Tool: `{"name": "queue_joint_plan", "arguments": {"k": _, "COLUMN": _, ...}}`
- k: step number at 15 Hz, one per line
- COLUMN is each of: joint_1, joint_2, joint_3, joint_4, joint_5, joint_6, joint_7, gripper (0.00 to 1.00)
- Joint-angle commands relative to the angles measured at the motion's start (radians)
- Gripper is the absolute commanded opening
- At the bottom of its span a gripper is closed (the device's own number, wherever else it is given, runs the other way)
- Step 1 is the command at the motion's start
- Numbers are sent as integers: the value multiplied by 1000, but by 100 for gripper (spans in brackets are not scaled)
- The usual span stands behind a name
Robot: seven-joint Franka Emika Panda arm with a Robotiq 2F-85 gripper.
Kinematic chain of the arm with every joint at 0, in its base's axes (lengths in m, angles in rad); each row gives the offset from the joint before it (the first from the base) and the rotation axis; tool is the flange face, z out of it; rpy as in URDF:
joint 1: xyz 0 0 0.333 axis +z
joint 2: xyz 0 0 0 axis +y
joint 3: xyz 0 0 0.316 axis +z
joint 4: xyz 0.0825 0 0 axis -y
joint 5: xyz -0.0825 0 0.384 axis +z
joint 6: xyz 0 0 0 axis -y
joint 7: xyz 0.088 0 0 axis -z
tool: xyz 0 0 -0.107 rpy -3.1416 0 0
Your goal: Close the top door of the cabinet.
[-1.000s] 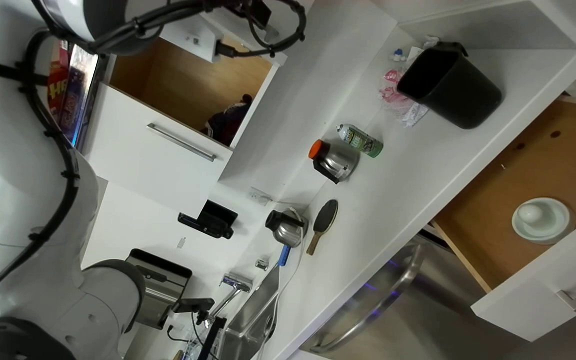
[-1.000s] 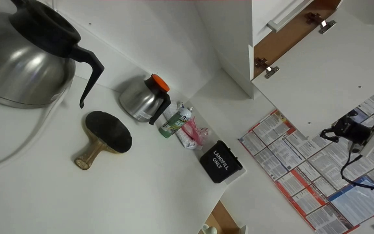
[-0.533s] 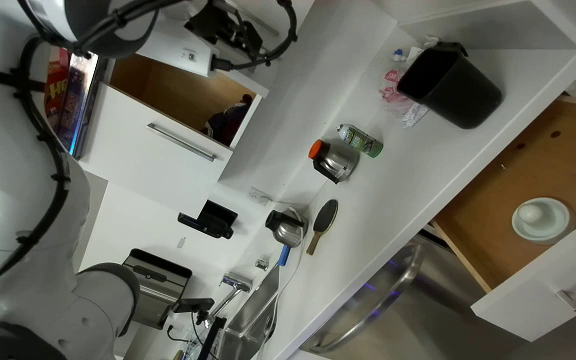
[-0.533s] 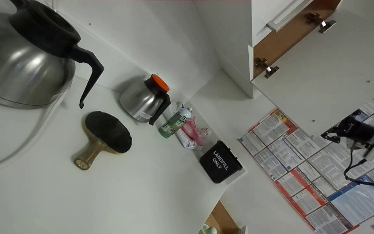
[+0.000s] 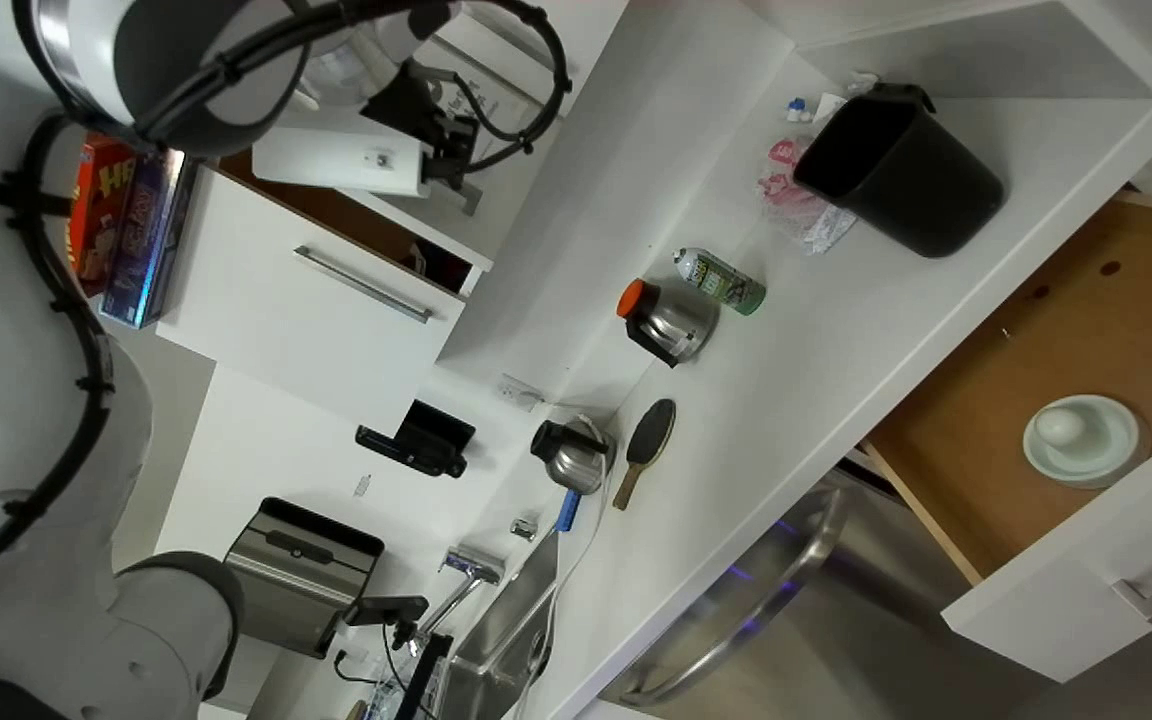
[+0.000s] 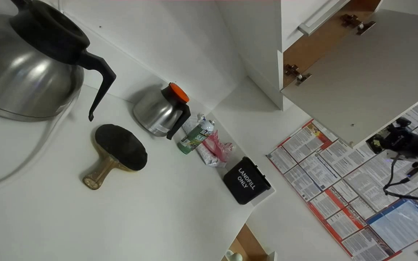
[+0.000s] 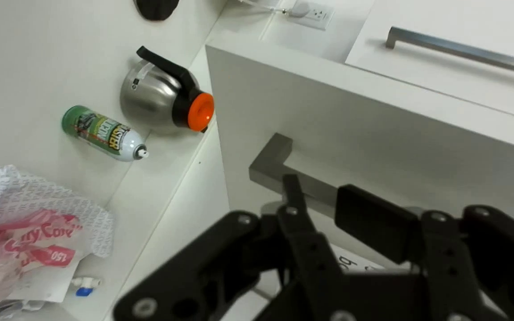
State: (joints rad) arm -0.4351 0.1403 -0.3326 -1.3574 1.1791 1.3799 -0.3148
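The top door (image 7: 364,125) is a white panel with a long grey handle (image 7: 268,160); part of its printed sign (image 7: 350,263) shows below my gripper (image 7: 318,183). Its inner face (image 6: 368,76) shows in an exterior view, hanging partly open on two hinges, with the cabinet's brown interior (image 6: 314,45) behind. Just in front of the handle, the jaws stand partway open, and the bar is visible through the gap. Nothing is held between the fingers. Whether a finger touches the handle, I cannot tell. In an exterior view the gripper (image 6: 375,142) is by the door's lower edge.
Below the door, a lower white front with a metal handle (image 5: 361,285) belongs to the same bank. The counter holds a steel carafe (image 7: 154,98), a spray can (image 7: 103,133) and a black bin (image 5: 906,170). A wood-bottomed drawer (image 5: 1026,350) stands pulled out.
The top door has swung further toward the cabinet, so less of the brown interior shows. My arm and gripper have moved along with it, and the jaws have narrowed.
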Motion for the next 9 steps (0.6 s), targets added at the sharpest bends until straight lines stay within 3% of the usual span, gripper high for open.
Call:
{"name": "queue_joint_plan", "arguments": {"k": 1, "joint_1": 49, "joint_2": -89, "joint_3": 44, "joint_4": -112, "joint_5": 3, "joint_6": 1, "joint_7": -80, "gripper": 1}}
{"name": "queue_joint_plan", "arguments": {"k": 7, "joint_1": 162, "joint_2": -157, "joint_3": 106, "joint_4": -198, "joint_5": 3, "joint_6": 82, "joint_7": -195, "gripper": 1}}
{"name": "queue_joint_plan", "arguments": {"k": 9, "joint_1": 201, "joint_2": -189, "joint_3": 132, "joint_4": -244, "joint_5": -9, "joint_6": 181, "joint_7": -249, "gripper": 1}}
